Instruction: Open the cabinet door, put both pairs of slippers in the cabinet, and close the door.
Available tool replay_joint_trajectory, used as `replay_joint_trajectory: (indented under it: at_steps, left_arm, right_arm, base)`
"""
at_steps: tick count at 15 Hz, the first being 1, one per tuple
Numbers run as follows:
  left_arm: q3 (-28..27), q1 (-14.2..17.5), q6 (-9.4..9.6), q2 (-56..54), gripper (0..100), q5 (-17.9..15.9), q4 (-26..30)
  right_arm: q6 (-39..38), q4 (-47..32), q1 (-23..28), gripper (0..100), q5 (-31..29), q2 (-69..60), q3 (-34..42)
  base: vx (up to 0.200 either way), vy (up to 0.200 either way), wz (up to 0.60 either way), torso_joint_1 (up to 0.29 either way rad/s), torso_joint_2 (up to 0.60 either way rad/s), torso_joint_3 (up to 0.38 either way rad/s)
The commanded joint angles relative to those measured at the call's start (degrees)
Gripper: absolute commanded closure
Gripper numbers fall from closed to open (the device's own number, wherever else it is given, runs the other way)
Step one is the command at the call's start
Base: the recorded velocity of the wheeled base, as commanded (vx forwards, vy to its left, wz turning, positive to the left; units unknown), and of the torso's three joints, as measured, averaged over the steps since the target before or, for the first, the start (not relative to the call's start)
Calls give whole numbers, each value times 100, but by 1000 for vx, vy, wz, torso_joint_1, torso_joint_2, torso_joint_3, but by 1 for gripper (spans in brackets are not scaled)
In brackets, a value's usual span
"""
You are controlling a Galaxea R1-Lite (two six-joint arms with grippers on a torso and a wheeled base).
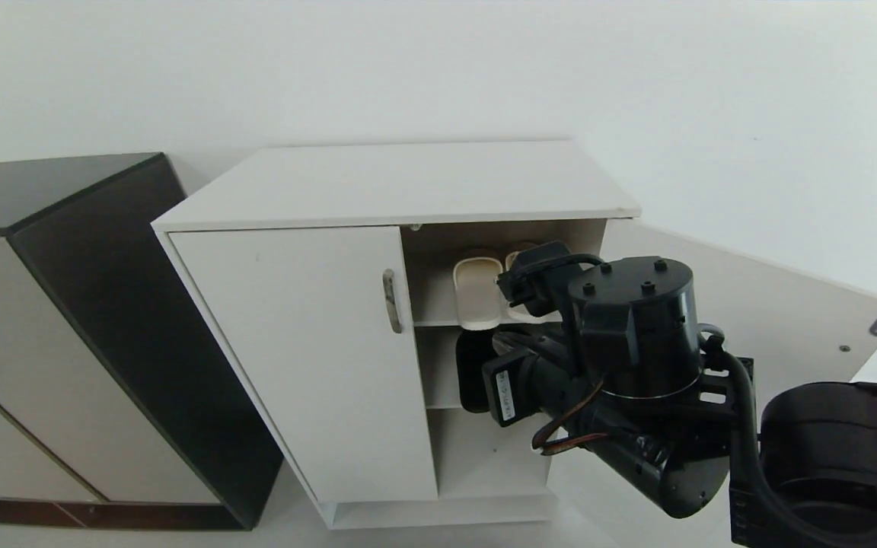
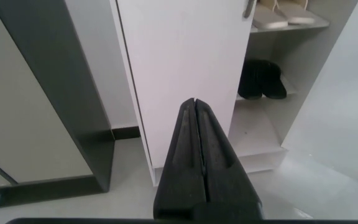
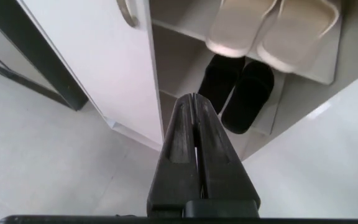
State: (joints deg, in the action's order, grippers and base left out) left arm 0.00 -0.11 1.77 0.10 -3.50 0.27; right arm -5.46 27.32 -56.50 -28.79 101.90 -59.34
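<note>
In the head view, the white wooden cabinet (image 1: 408, 183) has its right door (image 1: 751, 304) swung wide open. The other white door (image 1: 294, 342), with a silver metal handle (image 1: 391, 301), is shut. The pale cream pair of slippers (image 1: 476, 293) sits on the top shelf, and the black pair of slippers (image 1: 470, 373) sits on the shelf under it. Both pairs look put away, so I think only shutting the door is left. The black right arm (image 1: 629, 365) hangs just in front of the open side and hides part of both pairs. It looks like it would have to get out of the way before the door can swing shut. A tall dark grey cabinet (image 1: 119, 304) stands just beside the white one. In the left wrist view, the left hand (image 2: 195, 102) is pressed shut with nothing in it. It points at the shut door and the grey floor (image 2: 123, 168) below, off to the side of the slippers. In the right wrist view, the right hand (image 3: 195, 99) is also closed tight and holds nothing. It points at the open shelves, where each pair lies side by side, cream above black, near the hand but not touching it.
</note>
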Motion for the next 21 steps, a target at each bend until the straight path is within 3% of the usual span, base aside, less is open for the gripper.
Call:
replay_joint_trajectory:
  at_steps: [1,21]
  left_arm:
    - [0,2,-1,-1,100,-2,0]
    - [0,2,-1,-1,100,-2,0]
  right_arm:
    - [1,1,-1,100,-3,-4,-7]
    - [186,19,-1,100,5,5,142]
  base:
    - [0,0,0,163,-486,-315]
    - [0,0,0,212,-503,-293]
